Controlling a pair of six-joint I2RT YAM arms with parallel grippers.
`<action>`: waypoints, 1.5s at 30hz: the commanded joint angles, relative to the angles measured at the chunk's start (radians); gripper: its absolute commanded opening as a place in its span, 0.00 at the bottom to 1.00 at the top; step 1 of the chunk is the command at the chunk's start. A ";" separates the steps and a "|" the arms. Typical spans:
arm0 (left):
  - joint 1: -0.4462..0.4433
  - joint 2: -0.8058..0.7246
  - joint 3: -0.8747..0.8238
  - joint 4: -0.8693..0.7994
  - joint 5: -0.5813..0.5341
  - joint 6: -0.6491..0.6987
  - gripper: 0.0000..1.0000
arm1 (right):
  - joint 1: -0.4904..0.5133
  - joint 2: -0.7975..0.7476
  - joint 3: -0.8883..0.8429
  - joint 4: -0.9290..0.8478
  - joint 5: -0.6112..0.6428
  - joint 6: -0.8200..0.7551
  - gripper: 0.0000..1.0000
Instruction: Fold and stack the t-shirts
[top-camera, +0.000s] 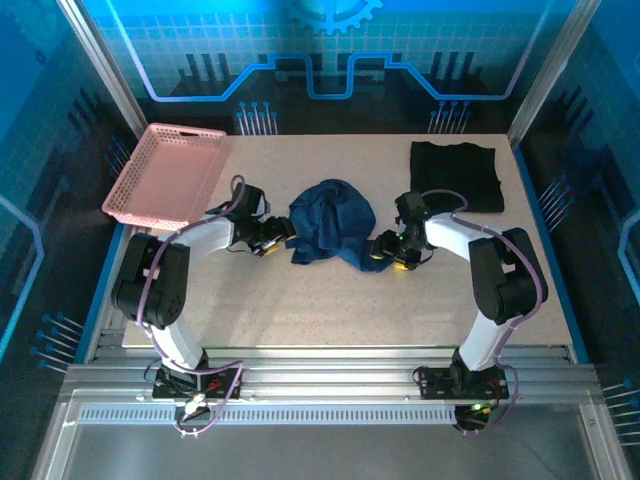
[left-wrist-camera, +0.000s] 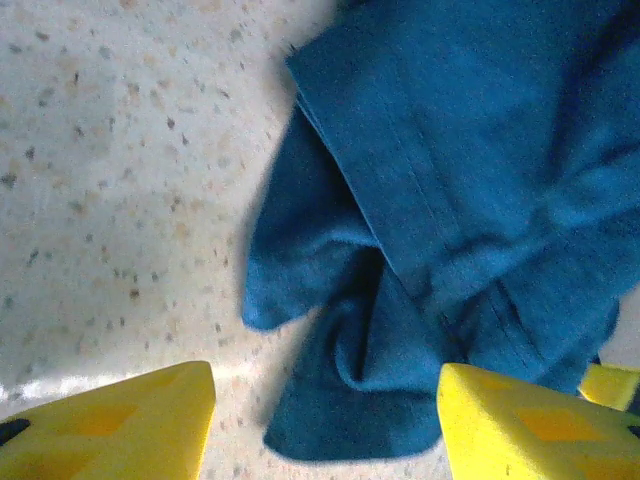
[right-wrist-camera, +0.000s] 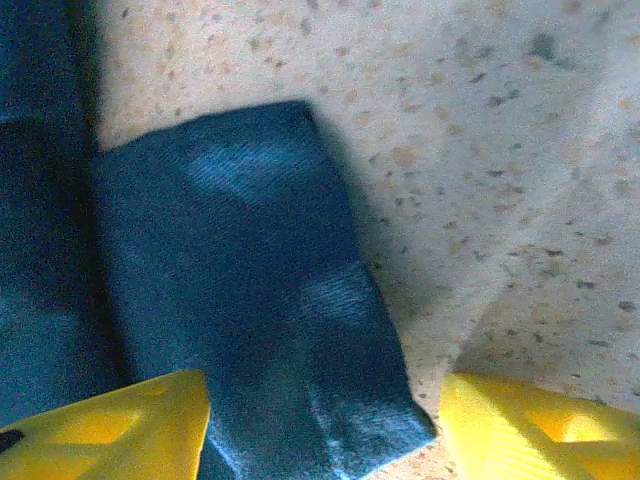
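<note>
- Pink basket sits at the counter's far-left corner.
- Left hand, fingers spread, meets the crumpled navy t-shirt mid-counter.
- Right hand, also spread, straddles its right edge.
- Folded black t-shirt lies far right.

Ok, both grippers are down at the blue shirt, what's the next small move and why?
Likely close both grippers: the left gripper and right gripper are open, with cloth of the crumpled navy shirt lying between the jaws, so pinching now should let them lift and spread it.
</note>
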 joint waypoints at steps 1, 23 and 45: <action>-0.011 0.041 0.047 0.101 -0.005 -0.075 0.61 | -0.011 0.042 0.011 0.045 -0.001 0.050 0.63; -0.019 0.236 0.253 -0.044 -0.132 -0.088 0.51 | -0.029 0.078 0.038 0.035 0.003 0.035 0.57; -0.039 0.316 0.343 -0.008 -0.161 -0.090 0.05 | -0.031 0.106 0.053 0.032 0.021 0.047 0.40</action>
